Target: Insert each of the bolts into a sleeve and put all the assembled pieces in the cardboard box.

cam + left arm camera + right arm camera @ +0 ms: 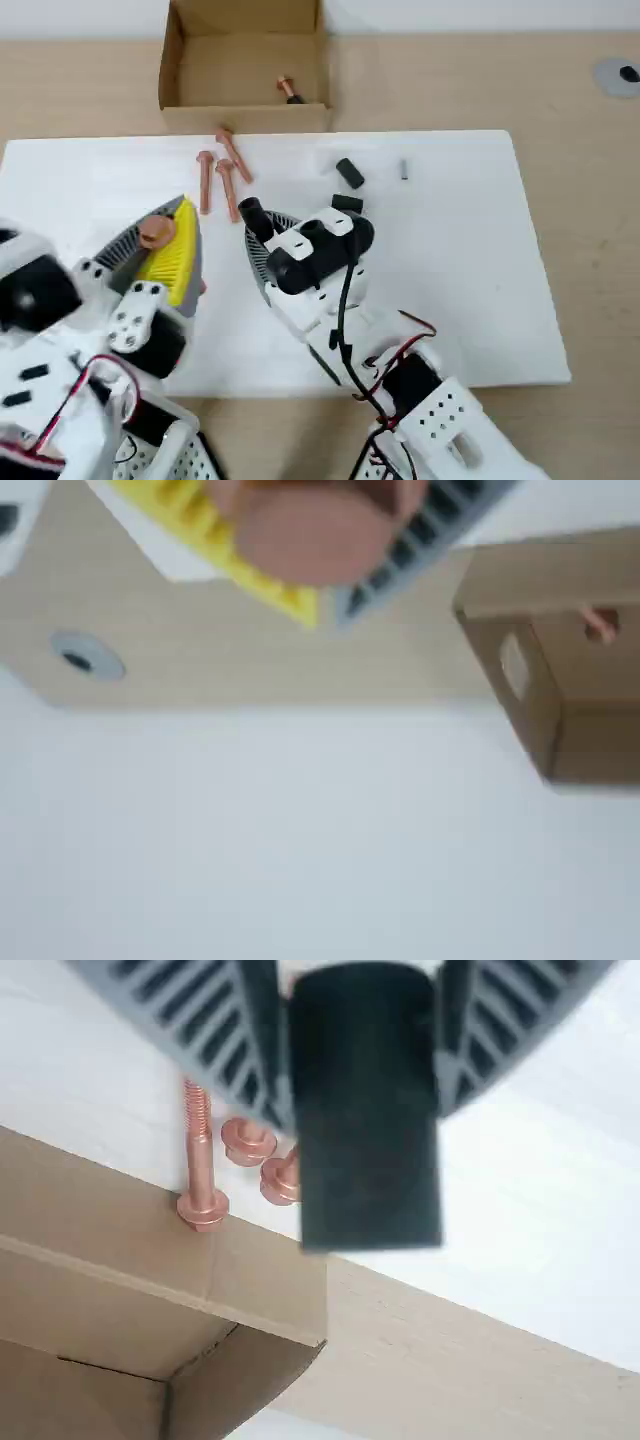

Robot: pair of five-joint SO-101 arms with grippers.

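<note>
Step, as judged: mating bolt to sleeve.
- Left gripper, lower left of high view: jaws clamped on copper flanged bolt. Round head faces up, shank hidden.
- Right gripper, centre: jaws clamped on black cylindrical sleeve. Long axis along fingers, free end toward upper left.
- Next: line shank up with bore.
- Brown cardboard box, top centre.
</note>
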